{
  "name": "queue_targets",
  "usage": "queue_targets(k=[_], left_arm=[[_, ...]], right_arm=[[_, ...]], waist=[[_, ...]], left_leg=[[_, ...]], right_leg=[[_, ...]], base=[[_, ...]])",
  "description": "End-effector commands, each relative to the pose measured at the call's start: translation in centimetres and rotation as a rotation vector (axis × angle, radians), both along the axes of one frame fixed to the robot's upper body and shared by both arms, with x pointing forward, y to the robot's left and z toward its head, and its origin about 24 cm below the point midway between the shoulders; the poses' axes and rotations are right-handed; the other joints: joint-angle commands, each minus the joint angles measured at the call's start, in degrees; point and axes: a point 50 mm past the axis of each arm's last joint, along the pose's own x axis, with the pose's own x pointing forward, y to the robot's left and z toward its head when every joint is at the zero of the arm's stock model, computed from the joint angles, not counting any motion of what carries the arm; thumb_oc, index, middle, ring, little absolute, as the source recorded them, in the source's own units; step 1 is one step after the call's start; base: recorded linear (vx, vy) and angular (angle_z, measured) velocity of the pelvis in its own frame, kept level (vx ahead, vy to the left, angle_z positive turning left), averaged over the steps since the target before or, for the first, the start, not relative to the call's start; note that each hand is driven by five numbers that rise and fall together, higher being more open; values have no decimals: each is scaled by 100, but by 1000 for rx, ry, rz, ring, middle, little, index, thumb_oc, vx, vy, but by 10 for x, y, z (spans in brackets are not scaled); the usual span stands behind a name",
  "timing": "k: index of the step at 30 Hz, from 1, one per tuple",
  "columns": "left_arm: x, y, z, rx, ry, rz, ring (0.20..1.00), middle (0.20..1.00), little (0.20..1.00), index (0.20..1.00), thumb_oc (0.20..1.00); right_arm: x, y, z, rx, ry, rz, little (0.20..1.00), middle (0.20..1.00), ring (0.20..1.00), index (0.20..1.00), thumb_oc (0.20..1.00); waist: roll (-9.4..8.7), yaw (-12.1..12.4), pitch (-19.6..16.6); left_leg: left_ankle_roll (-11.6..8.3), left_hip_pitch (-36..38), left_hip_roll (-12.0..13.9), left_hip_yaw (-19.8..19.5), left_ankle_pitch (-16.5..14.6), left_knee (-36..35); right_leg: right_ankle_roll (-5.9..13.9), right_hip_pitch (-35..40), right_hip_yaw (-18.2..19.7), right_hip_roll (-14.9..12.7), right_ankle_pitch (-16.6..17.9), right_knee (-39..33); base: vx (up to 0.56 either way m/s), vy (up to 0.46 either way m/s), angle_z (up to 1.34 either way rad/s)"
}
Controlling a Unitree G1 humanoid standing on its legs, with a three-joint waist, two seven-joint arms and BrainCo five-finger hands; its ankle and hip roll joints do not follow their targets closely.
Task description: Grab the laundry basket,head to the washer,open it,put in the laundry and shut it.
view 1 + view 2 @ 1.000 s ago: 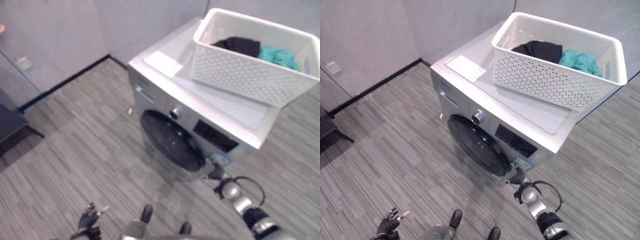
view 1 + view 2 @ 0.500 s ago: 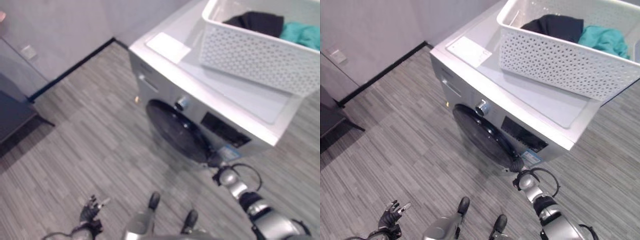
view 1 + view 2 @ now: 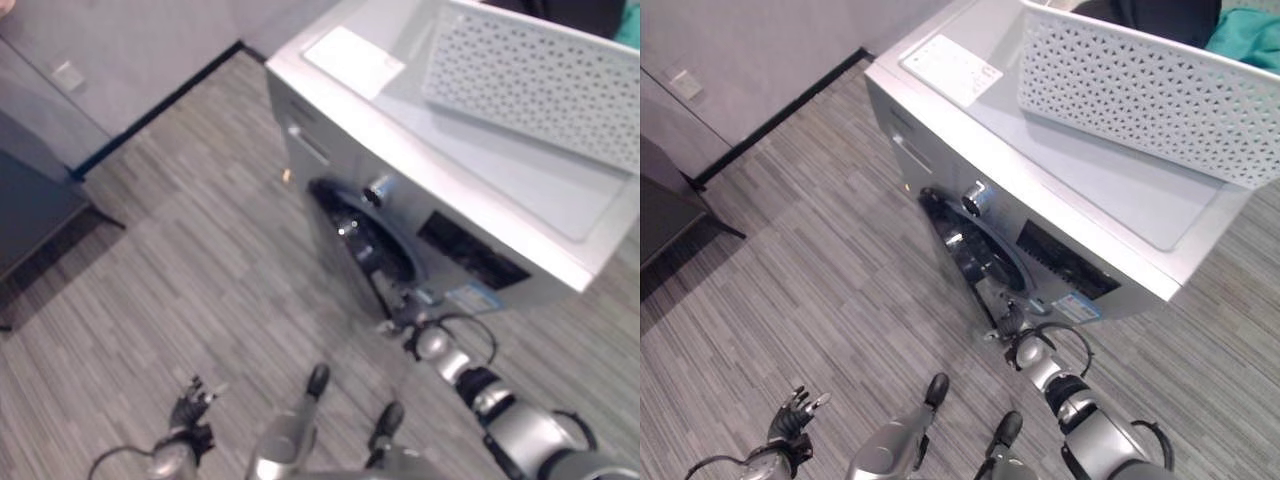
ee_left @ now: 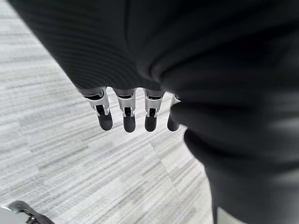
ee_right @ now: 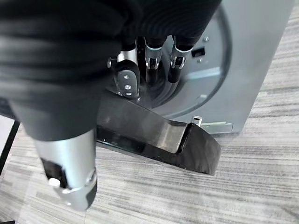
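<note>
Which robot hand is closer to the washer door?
Right. The right hand is at the open edge of the washer door; the left hand hangs over the floor, well away.

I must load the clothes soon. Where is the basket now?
The basket stands on top of the washer, toward its right side, in both eye views; the clothes lie inside it.

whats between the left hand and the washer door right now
Bare grey striped floor, as the right eye view shows: the left hand hangs low over it, well away from the washer door, which the right hand is at.
</note>
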Motion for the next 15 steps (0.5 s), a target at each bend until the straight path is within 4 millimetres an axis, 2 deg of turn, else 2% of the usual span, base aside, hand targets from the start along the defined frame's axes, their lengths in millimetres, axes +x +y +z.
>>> queue_targets(k=[1,3,4,9,10,12,15], left_arm=[[5,3,3,46,-14,-18,1000,1000,1000,1000,1000],[10,0,6,49,-34,-28,1000,1000,1000,1000,1000],[10,0,6,49,-34,-28,1000,1000,1000,1000,1000],[34,-7,24,49,-156,-57,1000,1000,1000,1000,1000],[34,-7,24,49,-156,-57,1000,1000,1000,1000,1000],[43,-9,31,54,-197,-79,1000,1000,1000,1000,1000],[46,-11,35,51,-217,-86,1000,1000,1000,1000,1000]], right_arm=[[22,57,29,145,-113,115,1000,1000,1000,1000,1000],[16,84,28,214,-97,164,1000,1000,1000,1000,1000],[16,84,28,214,-97,164,1000,1000,1000,1000,1000],[3,131,26,350,-20,264,1000,1000,1000,1000,1000],[3,131,26,351,-20,264,1000,1000,1000,1000,1000],[-3,146,27,421,12,301,1000,1000,1000,1000,1000],[-7,151,26,495,43,286,1000,1000,1000,1000,1000]], waist=[[-153,342,-182],[-150,389,-194],[-150,389,-195],[-149,552,-197],[-151,552,-200],[-149,624,-211],[-147,651,-208]], left_leg=[[57,-80,104,364,-123,65],[52,-82,107,353,-124,67],[52,-83,107,353,-123,67],[35,-30,116,374,-149,60],[35,-33,116,375,-149,60],[17,-5,124,363,-148,55],[-2,26,129,359,-158,56]], right_leg=[[480,134,314,-675,-67,338],[477,148,291,-680,-80,343],[477,147,290,-680,-80,343],[481,170,328,-669,-79,320],[481,167,329,-669,-79,319],[479,213,299,-669,-103,307],[478,265,282,-667,-125,302]], base=[[0,0,0],[26,-11,-3],[0,0,0],[0,0,0],[-4,-22,-4],[2,-19,-3],[3,-7,3]])
